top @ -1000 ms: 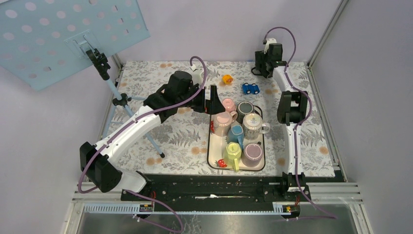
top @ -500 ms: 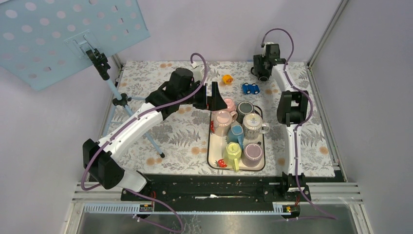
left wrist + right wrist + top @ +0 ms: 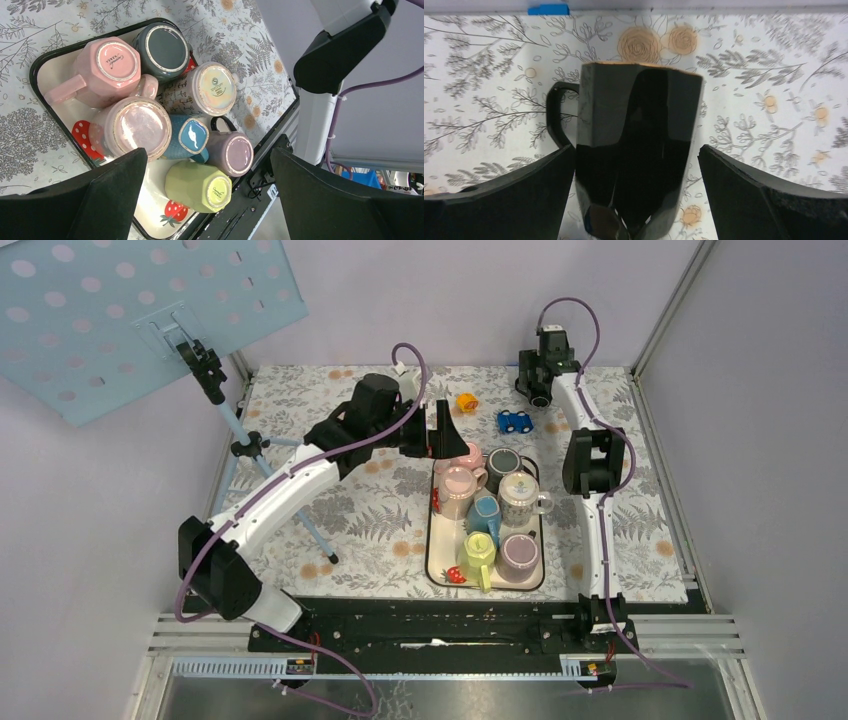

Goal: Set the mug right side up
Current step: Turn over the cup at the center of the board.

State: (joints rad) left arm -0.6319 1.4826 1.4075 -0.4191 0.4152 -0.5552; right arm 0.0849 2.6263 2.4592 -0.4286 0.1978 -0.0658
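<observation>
Fern-and-flower cloth (image 3: 370, 530) covers the bench. Right fingers (image 3: 524, 190) stand spread wide on either side of a glossy black faceted mug (image 3: 634, 140), not closed on it. The mug lies on its side on the cloth at the bench's 1 o'clock, its handle at 9 o'clock in the wrist view. Left fingers (image 3: 90, 200), wide apart and empty, hover over a black-rimmed tray (image 3: 440, 545) of upturned mugs (image 3: 132, 125).
</observation>
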